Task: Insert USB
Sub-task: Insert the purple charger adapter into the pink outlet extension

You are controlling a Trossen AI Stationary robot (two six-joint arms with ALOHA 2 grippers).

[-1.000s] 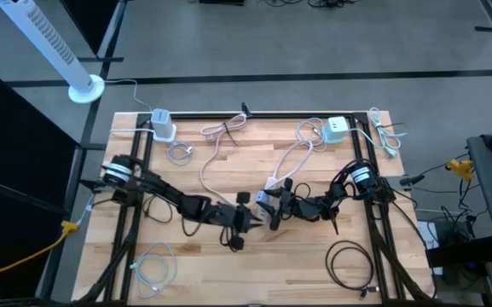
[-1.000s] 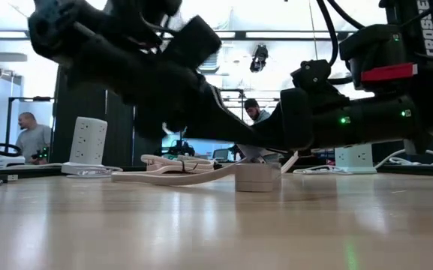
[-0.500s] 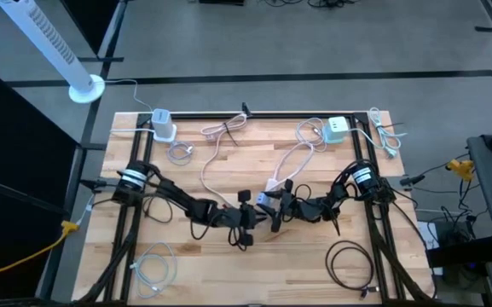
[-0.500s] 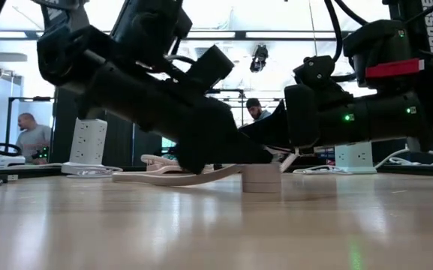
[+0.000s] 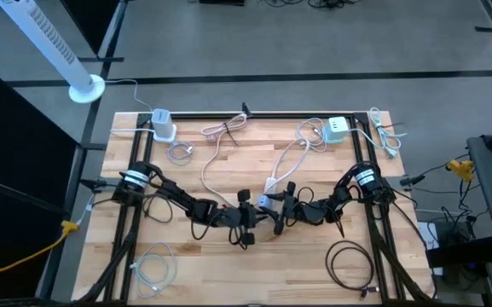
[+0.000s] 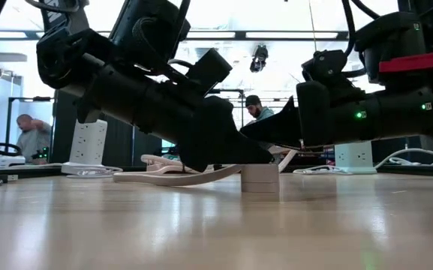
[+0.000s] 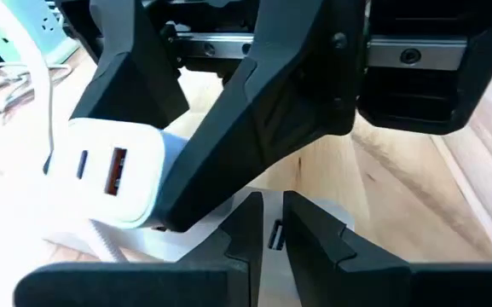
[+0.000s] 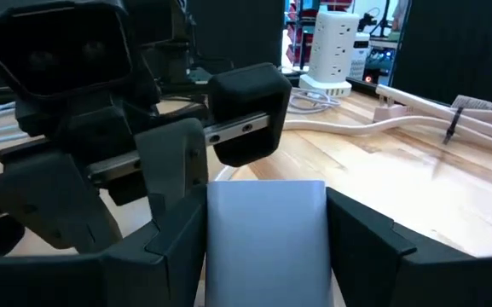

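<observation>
Both arms low, meeting mid-counter.
Left gripper [image 5: 247, 223] nearly closed; right gripper [image 5: 273, 207] spread, clamping, facing it.

Cables [image 5: 216, 145] across table's [image 5: 186, 273] far half, seemingly.

Both arms were matte black with angular fingers [image 7: 254, 230]; silver bands ringed their bases, a red stripe and green lights marked one, black cables looped alongside

USB charger between the right end effector fingers
</observation>
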